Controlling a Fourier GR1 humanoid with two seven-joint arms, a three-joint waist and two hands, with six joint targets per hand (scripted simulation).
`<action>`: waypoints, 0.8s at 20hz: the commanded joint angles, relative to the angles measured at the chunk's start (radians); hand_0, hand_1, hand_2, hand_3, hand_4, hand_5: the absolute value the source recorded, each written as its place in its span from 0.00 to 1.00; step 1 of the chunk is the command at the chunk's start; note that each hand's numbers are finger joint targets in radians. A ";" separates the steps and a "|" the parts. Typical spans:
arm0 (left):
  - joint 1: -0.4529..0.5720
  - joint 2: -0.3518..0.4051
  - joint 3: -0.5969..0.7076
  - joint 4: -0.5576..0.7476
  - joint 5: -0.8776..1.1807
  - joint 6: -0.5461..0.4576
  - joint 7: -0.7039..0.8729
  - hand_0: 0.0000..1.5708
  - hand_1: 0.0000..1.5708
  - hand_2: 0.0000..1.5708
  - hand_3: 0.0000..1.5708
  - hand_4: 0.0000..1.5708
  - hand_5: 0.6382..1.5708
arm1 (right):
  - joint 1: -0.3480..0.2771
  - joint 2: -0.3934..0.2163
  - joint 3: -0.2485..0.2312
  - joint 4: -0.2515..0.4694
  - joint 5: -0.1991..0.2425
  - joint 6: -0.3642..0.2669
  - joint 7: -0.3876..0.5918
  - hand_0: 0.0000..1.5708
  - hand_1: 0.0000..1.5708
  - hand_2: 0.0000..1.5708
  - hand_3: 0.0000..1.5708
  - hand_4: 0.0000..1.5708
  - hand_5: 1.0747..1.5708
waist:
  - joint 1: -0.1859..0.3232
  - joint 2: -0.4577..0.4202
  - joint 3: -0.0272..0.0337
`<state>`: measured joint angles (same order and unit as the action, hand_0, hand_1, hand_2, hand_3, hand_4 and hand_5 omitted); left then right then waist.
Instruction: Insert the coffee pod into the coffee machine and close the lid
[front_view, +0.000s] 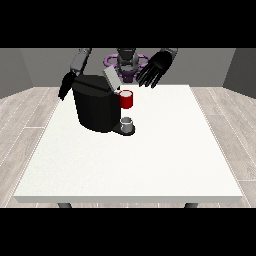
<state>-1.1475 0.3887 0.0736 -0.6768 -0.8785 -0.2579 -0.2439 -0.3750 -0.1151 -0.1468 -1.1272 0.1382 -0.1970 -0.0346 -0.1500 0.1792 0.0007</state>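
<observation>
The robot hand (156, 66) at the view's right spreads open (lid (110, 79) raised).

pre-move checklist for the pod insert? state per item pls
1. Lid raised: ok, it stands tilted up.
2. Grey thing on the base of the coffee machine; is it the pod: cannot tell.
3. Pod in a hand: not ok, neither hand holds anything.
4. Hand at the view's right open, fingers spread: ok.
5. Hand at the view's left, fingers: cannot tell.
6. Red thing at the machine below the lid: cannot tell if it blocks the slot.
</observation>
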 joint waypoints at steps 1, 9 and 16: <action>0.108 -0.130 0.076 -0.024 0.117 0.039 -0.017 0.00 0.00 0.08 0.00 0.00 1.00 | 0.089 0.028 0.004 0.029 0.011 -0.027 -0.010 0.00 0.00 0.00 0.00 0.00 1.00 | 0.068 -0.113 -0.0015; 0.355 -0.365 0.322 0.002 0.459 -0.002 -0.089 0.00 0.00 0.00 0.00 0.04 1.00 | 0.233 0.018 -0.028 0.057 -0.007 -0.020 -0.043 0.00 0.00 0.00 0.00 0.00 1.00 | 0.208 -0.312 -0.0020; 0.593 -0.372 0.302 0.009 0.459 -0.025 -0.084 0.00 0.00 0.00 0.00 0.21 1.00 | 0.265 0.071 0.041 -0.063 -0.012 0.009 -0.012 0.00 0.00 0.00 0.00 0.00 1.00 | 0.223 -0.477 -0.0012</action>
<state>-0.6497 0.0470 0.3706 -0.6712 -0.4362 -0.2877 -0.3385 -0.1109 -0.0875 -0.1472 -1.1290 0.1268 -0.1926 -0.0623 0.0619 -0.2171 -0.0006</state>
